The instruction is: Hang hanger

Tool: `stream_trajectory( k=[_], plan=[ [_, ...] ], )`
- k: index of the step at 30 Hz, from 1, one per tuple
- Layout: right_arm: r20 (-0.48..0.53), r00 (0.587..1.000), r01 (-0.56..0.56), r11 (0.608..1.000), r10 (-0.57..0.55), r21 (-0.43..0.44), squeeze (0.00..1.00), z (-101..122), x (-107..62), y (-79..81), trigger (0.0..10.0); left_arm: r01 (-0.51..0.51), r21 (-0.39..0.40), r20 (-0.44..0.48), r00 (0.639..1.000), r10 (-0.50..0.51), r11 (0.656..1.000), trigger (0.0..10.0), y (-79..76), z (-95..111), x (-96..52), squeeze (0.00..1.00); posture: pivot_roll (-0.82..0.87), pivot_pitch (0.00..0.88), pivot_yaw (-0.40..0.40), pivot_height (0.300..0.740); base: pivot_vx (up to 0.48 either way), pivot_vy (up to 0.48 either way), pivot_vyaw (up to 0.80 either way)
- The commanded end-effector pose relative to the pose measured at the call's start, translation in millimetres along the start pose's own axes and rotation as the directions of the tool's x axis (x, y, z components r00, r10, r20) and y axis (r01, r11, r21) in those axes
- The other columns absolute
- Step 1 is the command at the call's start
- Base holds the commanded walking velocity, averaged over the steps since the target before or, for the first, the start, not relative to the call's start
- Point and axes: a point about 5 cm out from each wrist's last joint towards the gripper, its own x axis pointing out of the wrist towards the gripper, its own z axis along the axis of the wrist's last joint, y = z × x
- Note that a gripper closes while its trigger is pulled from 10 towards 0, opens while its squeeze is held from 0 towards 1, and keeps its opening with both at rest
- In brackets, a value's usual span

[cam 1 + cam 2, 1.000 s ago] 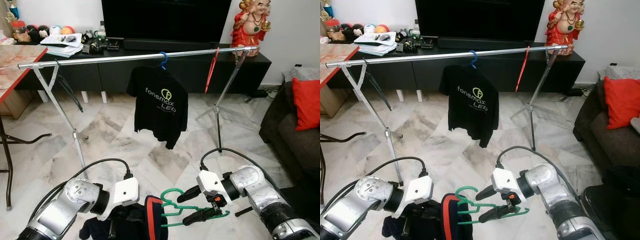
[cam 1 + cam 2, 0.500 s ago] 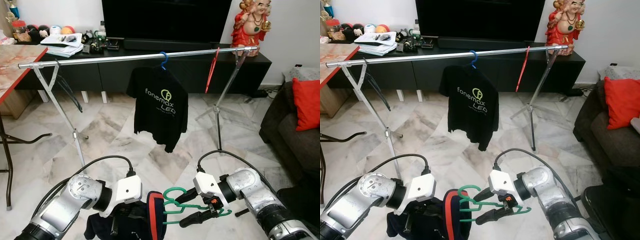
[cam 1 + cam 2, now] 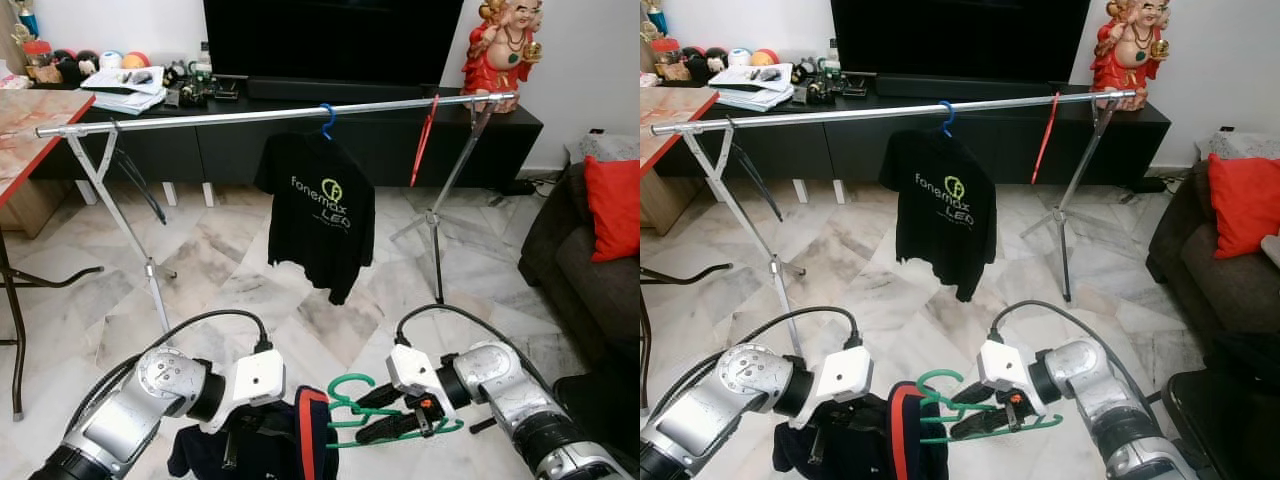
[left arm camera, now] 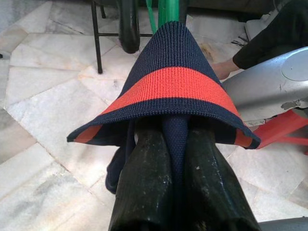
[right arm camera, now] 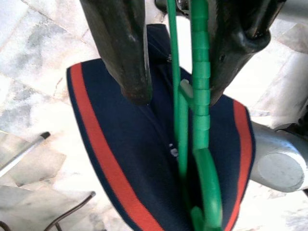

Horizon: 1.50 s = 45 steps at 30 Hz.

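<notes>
A green plastic hanger point(image 3: 346, 402) is held low over the floor by my right gripper point(image 3: 361, 419), whose fingers are still apart around it. One shoulder end points into the garment. In the right wrist view the hanger point(image 5: 198, 91) runs between the black fingers point(image 5: 121, 53), pressed against one of them. A navy knitted garment with a red stripe point(image 3: 306, 436) hangs from my left gripper point(image 4: 173, 131), which is shut on a fold of it. The garment's opening is around the hanger's shoulder end. The silver clothes rail point(image 3: 250, 117) crosses the room ahead at chest height.
A black printed T-shirt point(image 3: 320, 215) on a blue hanger and a bare red hanger point(image 3: 424, 140) hang on the rail. The rack's legs point(image 3: 130, 240) splay on the marble floor. A dark sofa with a red cushion point(image 3: 612, 205) is at right, and a table point(image 3: 40, 115) at left.
My right gripper's fingers have come closer together on the green hanger and shifted slightly left toward the garment. My left arm has stayed almost still with the garment.
</notes>
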Motion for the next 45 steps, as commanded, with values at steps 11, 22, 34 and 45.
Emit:
stream_trajectory(
  k=[11, 22, 34, 45],
  plan=[
    [0.036, 0.999, 0.026, 1.000, -0.027, 0.007, 0.00, 4.0, -0.7, -3.7, 0.0, 0.002, 0.058, 0.004, 1.000, -0.002, 0.998, 10.0, 3.2, 8.5, 0.5, 0.00, 0.04, 0.051, -0.088, 0.740, 0.000, 0.000, 0.00],
    [0.034, 0.999, 0.042, 0.999, -0.042, 0.012, 0.00, 2.3, -0.1, -4.0, 0.0, -0.032, 0.042, 0.021, 0.999, 0.031, 0.999, 10.0, 8.2, 9.7, -3.8, 0.00, 0.04, 0.051, -0.087, 0.740, 0.000, 0.000, 0.00],
    [0.072, 0.991, 0.107, 0.994, -0.109, 0.035, 0.00, 1.3, 0.4, -6.1, 0.0, -0.033, 0.006, 0.038, 0.999, 0.033, 0.999, 10.0, 11.2, 11.8, -12.1, 1.00, 0.04, 0.055, -0.081, 0.740, 0.000, 0.000, 0.00],
    [0.122, 0.957, 0.256, 0.964, -0.263, 0.068, 0.00, -3.3, -2.1, -9.3, 0.0, -0.075, 0.032, -0.010, 0.997, 0.075, 0.997, 10.0, 15.9, 10.4, -26.4, 1.00, 0.05, 0.054, -0.080, 0.740, 0.000, 0.000, 0.00]
  ],
)
